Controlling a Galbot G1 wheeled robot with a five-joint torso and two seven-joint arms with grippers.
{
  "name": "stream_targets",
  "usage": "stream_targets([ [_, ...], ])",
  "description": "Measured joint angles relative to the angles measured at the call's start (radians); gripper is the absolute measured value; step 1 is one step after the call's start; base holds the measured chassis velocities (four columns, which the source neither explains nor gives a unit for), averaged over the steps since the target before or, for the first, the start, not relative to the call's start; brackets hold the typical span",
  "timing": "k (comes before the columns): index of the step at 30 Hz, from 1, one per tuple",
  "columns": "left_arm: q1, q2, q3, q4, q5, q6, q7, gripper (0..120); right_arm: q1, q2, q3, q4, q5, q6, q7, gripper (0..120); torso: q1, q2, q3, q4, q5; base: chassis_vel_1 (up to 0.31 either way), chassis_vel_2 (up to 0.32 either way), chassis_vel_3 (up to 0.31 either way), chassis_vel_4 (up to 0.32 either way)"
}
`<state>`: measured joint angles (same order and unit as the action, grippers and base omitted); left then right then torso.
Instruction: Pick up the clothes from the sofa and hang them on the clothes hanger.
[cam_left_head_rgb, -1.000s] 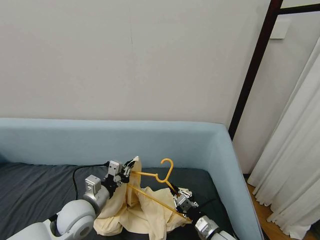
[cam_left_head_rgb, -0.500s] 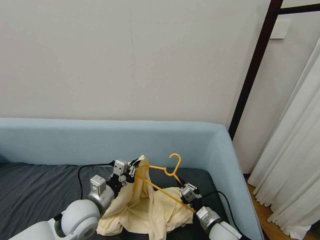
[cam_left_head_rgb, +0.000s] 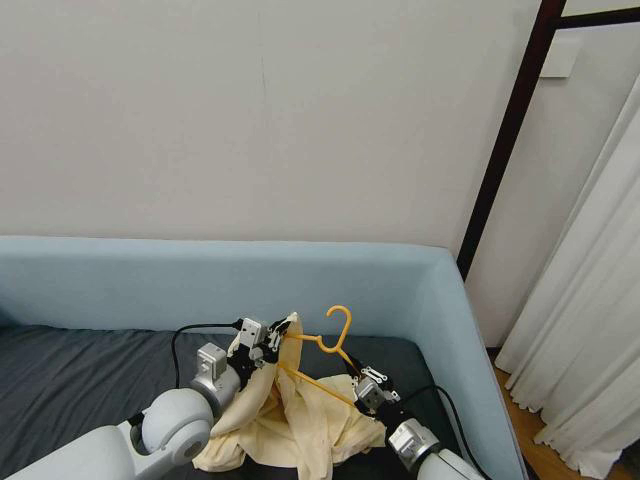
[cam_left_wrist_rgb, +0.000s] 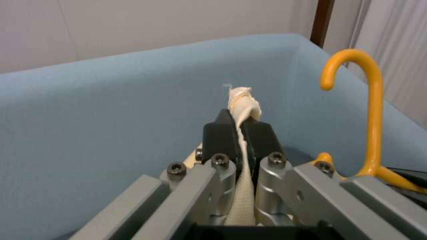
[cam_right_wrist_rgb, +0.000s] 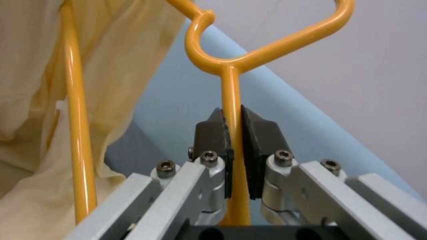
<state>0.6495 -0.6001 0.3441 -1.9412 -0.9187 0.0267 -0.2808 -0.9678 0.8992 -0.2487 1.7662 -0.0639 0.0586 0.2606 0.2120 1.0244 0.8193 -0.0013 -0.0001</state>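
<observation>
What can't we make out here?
- Right wrist view: hanger below the jaws, hidden by the right gripper body.
- Head view: garment cut by the bottom edge, partly behind the left arm.
- Head view: hanger's left end under the garment.
- Head view: rack top cut by the upper edge.

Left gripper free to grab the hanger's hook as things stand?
Probably not. The left gripper is shut on the yellow garment, so its jaws are taken. The hook of the hanger stands bare and close by; the right gripper is shut on the hanger lower down.
</observation>
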Motion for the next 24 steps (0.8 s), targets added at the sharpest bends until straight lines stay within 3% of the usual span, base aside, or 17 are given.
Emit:
stream_targets([
  [4, -0.117, -0.016, 0.092, 0.006, -0.029, 0.009, -0.001, 0, -0.022, -0.012, 0.016, 0.011, -0.033, 0.017, -0.013, 4, 0.0, 0.0, 0.0, -0.0003, 0.0001, 0.0, 0.0, 0.0, 0.0],
  [12, -0.204, -0.053, 0.171, -0.035, -0.061, 0.032, -0.022, 0, -0.023, -0.025, 0.037, 0.012, -0.022, 0.025, -0.017, 4, 0.0, 0.0, 0.0, -0.0005, 0.0002, 0.0, 0.0, 0.0, 0.0],
  [24, -0.107, -0.054, 0.159, -0.06, -0.012, 0.029, -0.012, 0, -0.022, -0.042, 0.047, 0.088, 0.006, 0.01, -0.022, 4, 0.0, 0.0, 0.0, 0.0, -0.0001, 0.0, 0.0, 0.0, 0.0],
])
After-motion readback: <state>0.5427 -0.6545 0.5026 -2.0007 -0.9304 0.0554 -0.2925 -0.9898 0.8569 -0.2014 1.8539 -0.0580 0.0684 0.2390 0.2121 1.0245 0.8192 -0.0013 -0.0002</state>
